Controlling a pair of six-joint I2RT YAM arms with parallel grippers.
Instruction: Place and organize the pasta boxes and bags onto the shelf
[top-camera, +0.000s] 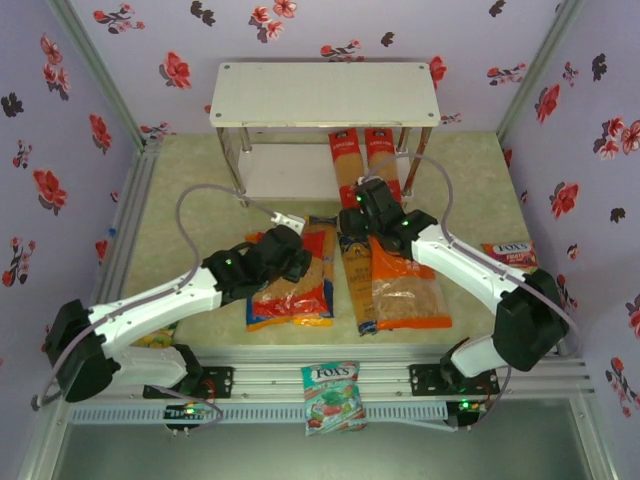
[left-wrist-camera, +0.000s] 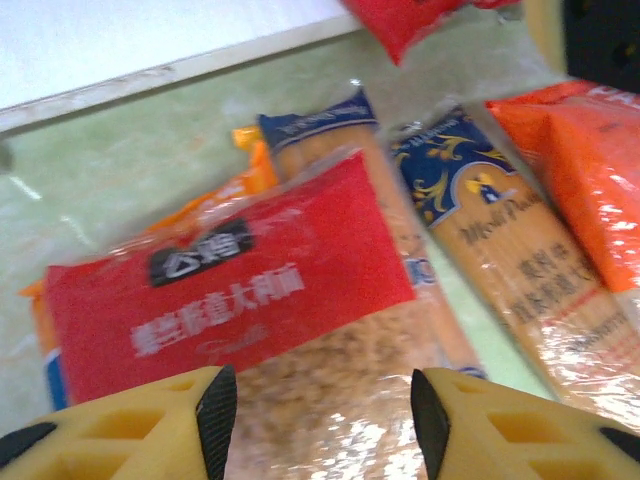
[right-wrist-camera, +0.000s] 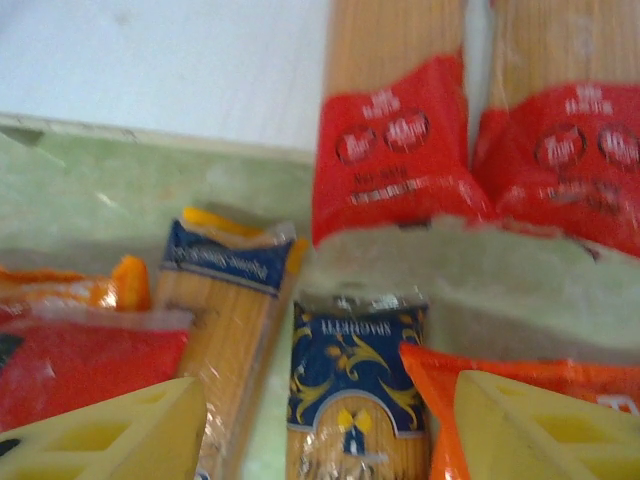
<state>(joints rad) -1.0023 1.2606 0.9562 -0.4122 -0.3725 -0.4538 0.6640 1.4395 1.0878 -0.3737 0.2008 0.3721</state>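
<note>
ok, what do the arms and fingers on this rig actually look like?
The left arm and right arm match: white link shells, bulky black joint housings, and small green lights near the wrists. A thin grey cable loops off each wrist. The fingers are yellow wedge-shaped blocks with cut-out pockets. The left wrist view shows black inner pads.
</note>
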